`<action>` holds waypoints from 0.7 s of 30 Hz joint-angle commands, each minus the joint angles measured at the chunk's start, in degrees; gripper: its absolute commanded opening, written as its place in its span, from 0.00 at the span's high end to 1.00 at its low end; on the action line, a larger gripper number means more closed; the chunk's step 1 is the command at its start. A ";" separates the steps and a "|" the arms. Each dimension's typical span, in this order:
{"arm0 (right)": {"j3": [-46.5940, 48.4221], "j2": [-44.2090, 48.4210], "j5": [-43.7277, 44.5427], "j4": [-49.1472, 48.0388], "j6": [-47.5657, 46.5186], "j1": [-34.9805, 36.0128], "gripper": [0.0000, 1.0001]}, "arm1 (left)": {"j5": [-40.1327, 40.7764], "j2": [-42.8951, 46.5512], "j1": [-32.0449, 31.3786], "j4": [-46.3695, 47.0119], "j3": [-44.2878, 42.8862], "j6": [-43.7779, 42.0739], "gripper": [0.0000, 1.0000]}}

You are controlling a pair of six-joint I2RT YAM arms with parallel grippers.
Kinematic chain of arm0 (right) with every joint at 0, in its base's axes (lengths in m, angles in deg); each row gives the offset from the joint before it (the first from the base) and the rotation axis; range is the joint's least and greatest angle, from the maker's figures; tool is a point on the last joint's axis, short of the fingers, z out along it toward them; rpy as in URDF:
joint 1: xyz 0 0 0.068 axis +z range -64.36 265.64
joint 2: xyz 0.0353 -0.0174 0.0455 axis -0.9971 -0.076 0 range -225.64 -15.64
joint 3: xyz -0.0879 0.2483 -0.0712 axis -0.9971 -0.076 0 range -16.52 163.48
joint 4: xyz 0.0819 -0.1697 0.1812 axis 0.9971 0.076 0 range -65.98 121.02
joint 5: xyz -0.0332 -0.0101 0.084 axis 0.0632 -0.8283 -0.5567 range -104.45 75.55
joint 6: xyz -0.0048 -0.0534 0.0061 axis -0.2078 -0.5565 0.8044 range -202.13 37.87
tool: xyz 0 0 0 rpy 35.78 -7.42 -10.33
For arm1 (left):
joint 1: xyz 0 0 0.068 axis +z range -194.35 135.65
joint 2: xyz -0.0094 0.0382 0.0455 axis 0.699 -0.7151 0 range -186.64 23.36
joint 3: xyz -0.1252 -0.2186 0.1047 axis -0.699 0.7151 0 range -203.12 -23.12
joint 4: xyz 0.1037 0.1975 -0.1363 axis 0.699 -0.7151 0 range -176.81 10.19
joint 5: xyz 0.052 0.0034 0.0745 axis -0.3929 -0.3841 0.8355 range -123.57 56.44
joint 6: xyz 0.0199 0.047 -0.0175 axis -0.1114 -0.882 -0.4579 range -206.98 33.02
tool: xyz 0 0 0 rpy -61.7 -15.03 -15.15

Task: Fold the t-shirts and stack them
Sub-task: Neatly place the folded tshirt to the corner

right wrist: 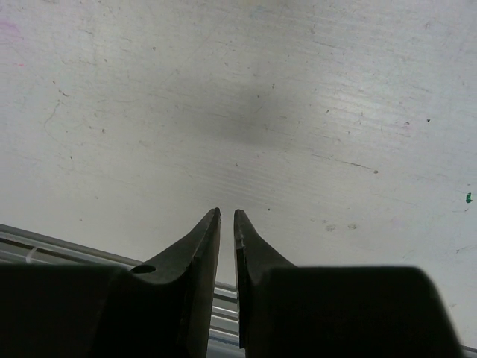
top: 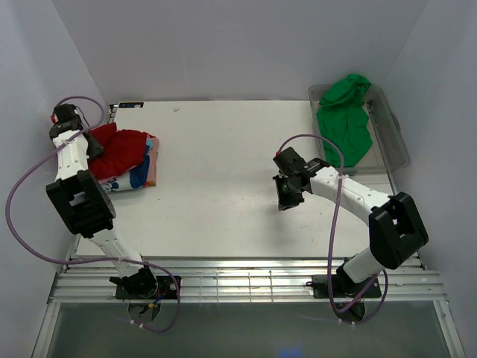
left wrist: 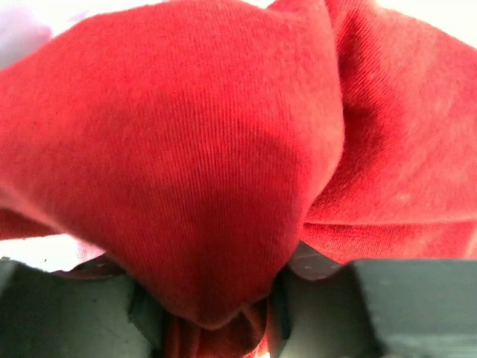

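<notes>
Start at the left. Your left gripper (top: 92, 146) is at the far left side of the white table (top: 223, 164), down on the red t-shirt (top: 123, 149). In the left wrist view its two dark grey fingers (left wrist: 67, 313) are partly open, with a bunch of red cloth between them. The cloth is soft, with tiny ribs in the knit, and it puffs up in big round folds. The red t-shirt lies crumpled on top of a pile of other t-shirts (top: 141, 175), and blue and peach-pink edges poke out on the pile's right side. A thin purple cable (top: 22, 194) loops out from your left arm.

A small dark strip (top: 130, 105) sits at the table's far edge. Any writing on it is too small to read.

The table top is flat and hard, with fine scratches, little dots and a tiny green speck (right wrist: 468, 198). Ridged metal rails (top: 246, 283) run along its near edge.

Your right gripper (top: 285, 195) hangs over the table, right of the middle. Its black fingers are pointed like two beaks. The tips almost touch, with only a thin slit between them, and they hold nothing.

At the far right corner the green t-shirt (top: 344, 119) lies crumpled in a clear plastic tub (top: 387, 119), a long see-through box with round corners, apart from your right gripper.
</notes>
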 commanded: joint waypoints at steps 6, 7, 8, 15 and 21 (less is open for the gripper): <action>-0.59 2.05 0.97 1.15 0.80 0.40 0.80 | -1.27 17.64 -0.09 12.49 2.18 4.12 0.30; -0.42 1.96 0.97 1.15 0.80 0.40 0.80 | -1.71 19.34 -0.27 14.33 3.32 4.57 0.23; -0.24 1.79 1.05 1.15 0.80 0.32 0.80 | -2.15 20.83 -0.36 14.78 4.46 5.01 0.22; 0.82 0.82 0.44 0.71 0.63 0.75 0.79 | -2.42 30.07 -3.17 14.88 13.95 7.30 0.22; 1.17 0.82 0.70 0.80 0.54 1.37 0.79 | -0.84 27.88 -3.52 15.58 17.31 6.59 0.87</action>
